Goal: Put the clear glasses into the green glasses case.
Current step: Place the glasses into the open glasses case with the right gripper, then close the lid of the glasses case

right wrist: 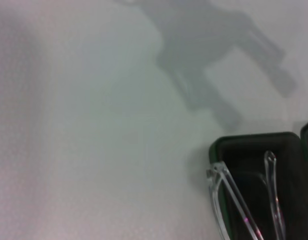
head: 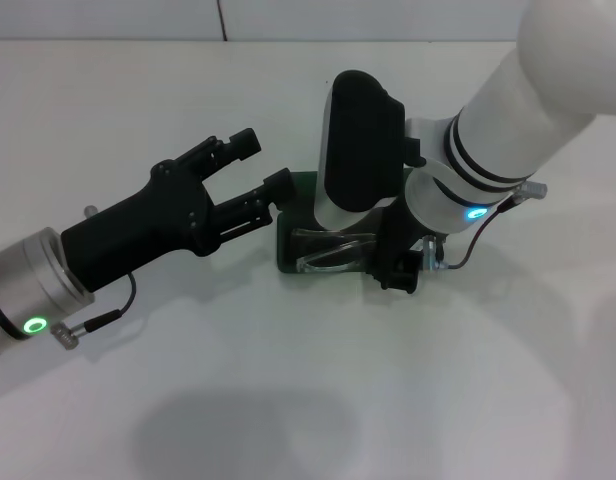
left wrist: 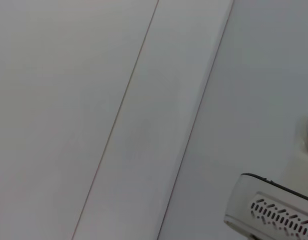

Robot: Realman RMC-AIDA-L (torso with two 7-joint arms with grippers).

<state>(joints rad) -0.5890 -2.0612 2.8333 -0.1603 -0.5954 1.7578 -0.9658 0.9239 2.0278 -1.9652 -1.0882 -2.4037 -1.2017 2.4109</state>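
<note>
A plain matte white tabletop fills the scene, meeting a pale wall with one thin seam at the back. The dark green hinged hard glasses case lies open mid-table, with the fully transparent plastic glasses resting in its dark lining. The black left gripper hovers beside the case, fingers spread and empty. The right gripper is low over the case; whether it is open or closed cannot be told.

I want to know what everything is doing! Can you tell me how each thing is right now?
green glasses case: open, lying on the table.
clear glasses: arms not folded flat, lying in the case, one end over its rim.
left tool: open, holding nothing, beside the case.
right tool: hidden under its arm, above the case.
</note>
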